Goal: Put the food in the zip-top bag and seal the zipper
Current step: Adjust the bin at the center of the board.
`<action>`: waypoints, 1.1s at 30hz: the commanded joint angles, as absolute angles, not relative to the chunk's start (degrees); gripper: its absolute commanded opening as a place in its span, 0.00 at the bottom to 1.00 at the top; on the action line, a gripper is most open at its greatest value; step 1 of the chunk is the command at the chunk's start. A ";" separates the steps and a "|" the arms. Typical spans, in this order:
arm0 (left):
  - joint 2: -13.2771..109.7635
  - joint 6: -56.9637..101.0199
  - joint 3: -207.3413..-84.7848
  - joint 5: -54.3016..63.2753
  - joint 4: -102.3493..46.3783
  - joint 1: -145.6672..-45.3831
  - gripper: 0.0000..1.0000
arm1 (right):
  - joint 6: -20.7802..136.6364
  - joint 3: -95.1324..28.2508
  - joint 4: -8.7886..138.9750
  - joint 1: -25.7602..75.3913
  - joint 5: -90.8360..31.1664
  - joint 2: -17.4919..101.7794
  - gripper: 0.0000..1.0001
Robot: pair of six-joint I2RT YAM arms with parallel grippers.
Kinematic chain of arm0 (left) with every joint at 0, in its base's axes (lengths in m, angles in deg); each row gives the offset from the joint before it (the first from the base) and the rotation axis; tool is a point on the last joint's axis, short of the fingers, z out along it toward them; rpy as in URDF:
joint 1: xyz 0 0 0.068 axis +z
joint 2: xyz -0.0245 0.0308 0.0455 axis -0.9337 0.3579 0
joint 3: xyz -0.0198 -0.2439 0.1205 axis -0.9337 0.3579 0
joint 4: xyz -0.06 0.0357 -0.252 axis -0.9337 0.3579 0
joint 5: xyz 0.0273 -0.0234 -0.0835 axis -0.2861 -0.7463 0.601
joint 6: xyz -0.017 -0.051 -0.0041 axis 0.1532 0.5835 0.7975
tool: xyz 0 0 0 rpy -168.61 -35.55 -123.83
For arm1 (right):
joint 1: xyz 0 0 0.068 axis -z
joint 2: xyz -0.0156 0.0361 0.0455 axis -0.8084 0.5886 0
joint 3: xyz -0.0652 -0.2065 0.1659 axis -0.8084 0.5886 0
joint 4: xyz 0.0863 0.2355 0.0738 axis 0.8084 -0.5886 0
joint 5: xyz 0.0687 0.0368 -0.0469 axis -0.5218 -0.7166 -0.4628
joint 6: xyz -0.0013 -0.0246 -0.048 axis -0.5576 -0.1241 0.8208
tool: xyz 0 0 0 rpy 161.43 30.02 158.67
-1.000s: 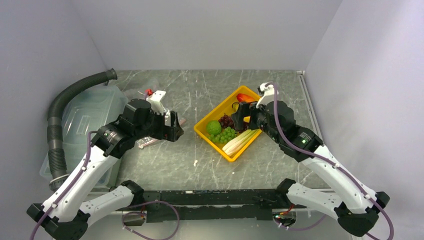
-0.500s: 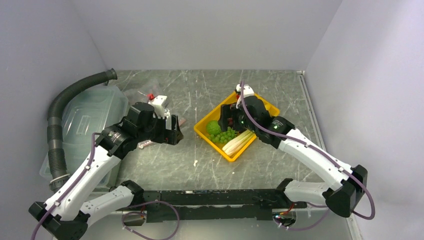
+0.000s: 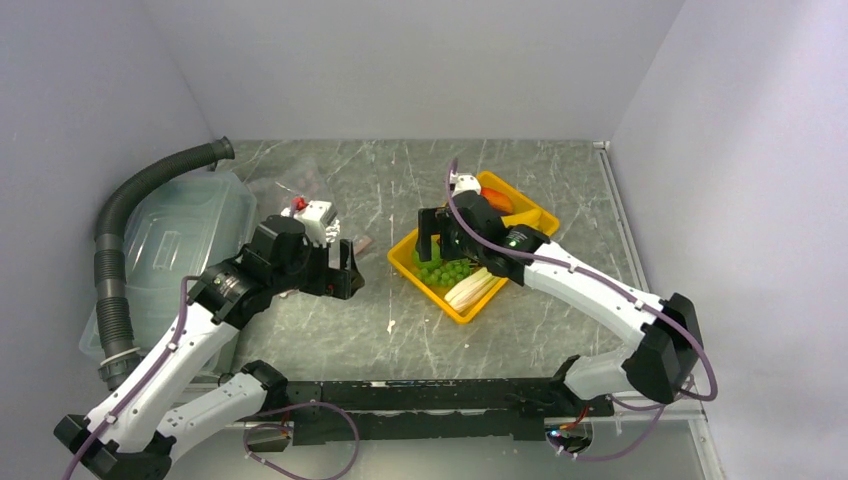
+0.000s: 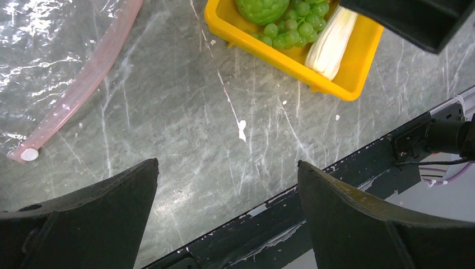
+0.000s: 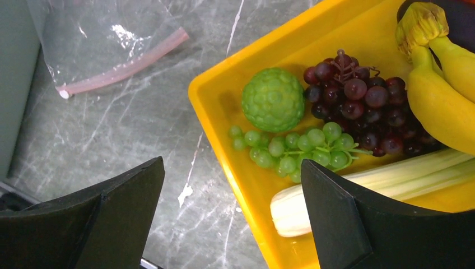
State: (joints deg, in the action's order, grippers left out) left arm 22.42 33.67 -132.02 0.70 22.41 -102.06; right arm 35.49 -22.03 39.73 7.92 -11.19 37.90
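In the yellow tray (image 5: 208, 109) right of centre, your food (image 5: 273, 99) sits unpacked. The zip-top bag (image 5: 106, 33) lies left on the table (image 3: 330, 320), apparently unfilled. Your left tool (image 4: 227, 168) and right tool (image 5: 232, 165) gape apart, holding nothing.

We see soft, even light from above that leaves only faint shadows on the table (image 3: 420, 320), white glare on the crinkled bag (image 4: 50, 50) at ten o'clock in the left wrist view, and a crisply focused tray (image 5: 218, 112) above dark, featureless fingers (image 5: 84, 224) in the right wrist view.
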 commanded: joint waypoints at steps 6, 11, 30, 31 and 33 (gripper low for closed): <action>19.63 32.82 -128.63 5.39 18.60 -102.12 0.99 | 30.57 -30.56 41.50 7.37 -4.26 44.99 0.93; 18.93 32.25 -128.35 5.82 19.07 -102.16 0.99 | 26.90 -36.76 37.41 7.43 1.24 50.95 0.88; 9.29 33.30 -126.72 3.35 18.78 -102.24 0.99 | 15.52 -53.89 28.60 9.18 10.63 69.16 0.74; 9.19 33.30 -126.72 3.22 18.77 -102.25 0.99 | 14.80 -54.02 28.86 9.53 10.53 69.56 0.74; 8.93 33.30 -126.72 3.09 18.85 -102.20 0.99 | 13.85 -54.49 29.16 10.33 9.92 70.50 0.72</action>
State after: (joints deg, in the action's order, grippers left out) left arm 9.74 33.56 -126.71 3.89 20.71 -102.06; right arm 17.56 -51.30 29.22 8.67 7.98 69.64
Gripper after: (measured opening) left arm 0.989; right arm 0.736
